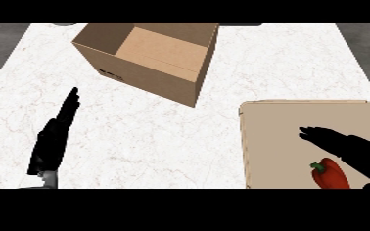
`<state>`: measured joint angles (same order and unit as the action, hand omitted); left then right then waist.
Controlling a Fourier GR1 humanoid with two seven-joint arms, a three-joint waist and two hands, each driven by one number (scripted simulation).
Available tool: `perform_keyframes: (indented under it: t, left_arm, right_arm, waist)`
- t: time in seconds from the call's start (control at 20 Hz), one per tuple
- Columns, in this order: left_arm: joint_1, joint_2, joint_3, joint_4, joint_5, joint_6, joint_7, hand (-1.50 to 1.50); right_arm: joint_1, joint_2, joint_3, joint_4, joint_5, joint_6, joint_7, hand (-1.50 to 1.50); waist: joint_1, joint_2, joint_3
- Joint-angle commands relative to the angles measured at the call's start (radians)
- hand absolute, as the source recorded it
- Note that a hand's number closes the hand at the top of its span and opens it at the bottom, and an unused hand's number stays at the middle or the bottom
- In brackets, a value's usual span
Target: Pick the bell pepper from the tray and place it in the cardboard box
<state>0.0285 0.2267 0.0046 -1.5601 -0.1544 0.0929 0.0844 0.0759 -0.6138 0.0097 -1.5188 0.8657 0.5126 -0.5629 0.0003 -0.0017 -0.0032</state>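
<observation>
Counter (pixel 145 127): one, white marble.
Cardboard box (pixel 148 61): one, open-topped, well apart from the tray; risk of the pepper striking the near wall on transfer.
Tray (pixel 282 127): one, beige.
Left hand (pixel 54 132): one, fingers straight, held above the counter.
Right hand (pixel 336 144): one, fingers extended and apart, above the tray, holding nothing.
Bell pepper (pixel 331 174): one, red, on the tray just beside the right hand; may roll if nudged off-centre.
</observation>
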Motion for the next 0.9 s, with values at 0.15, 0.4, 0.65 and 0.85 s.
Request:
perform_keyframes:
  t: [0.15, 0.4, 0.65, 0.85]
  left_arm:
    - [-0.034, -0.025, 0.016, 0.029, -0.020, -0.005, 0.006, 0.00]
    - [-0.066, -0.009, 0.049, 0.080, -0.002, -0.037, -0.016, 0.00]
    - [-0.073, -0.006, 0.052, 0.071, -0.020, -0.026, -0.014, 0.00]
    - [-0.050, -0.053, 0.024, 0.055, -0.031, -0.008, -0.013, 0.00]
  right_arm:
    - [0.024, 0.034, 0.038, 0.079, 0.103, -0.077, -0.049, -1.50]
    - [-0.006, 0.074, 0.052, 0.031, 0.072, 0.018, 0.021, 1.50]
    - [0.000, 0.055, -0.032, 0.088, 0.091, -0.240, -0.108, 1.50]
    - [0.011, 0.084, -0.042, 0.025, 0.092, -0.254, -0.104, 1.50]
  waist:
    - [-0.001, 0.002, 0.003]
    - [-0.004, 0.002, 0.003]
    - [-0.007, 0.003, 0.004]
    - [-0.006, 0.001, 0.003]
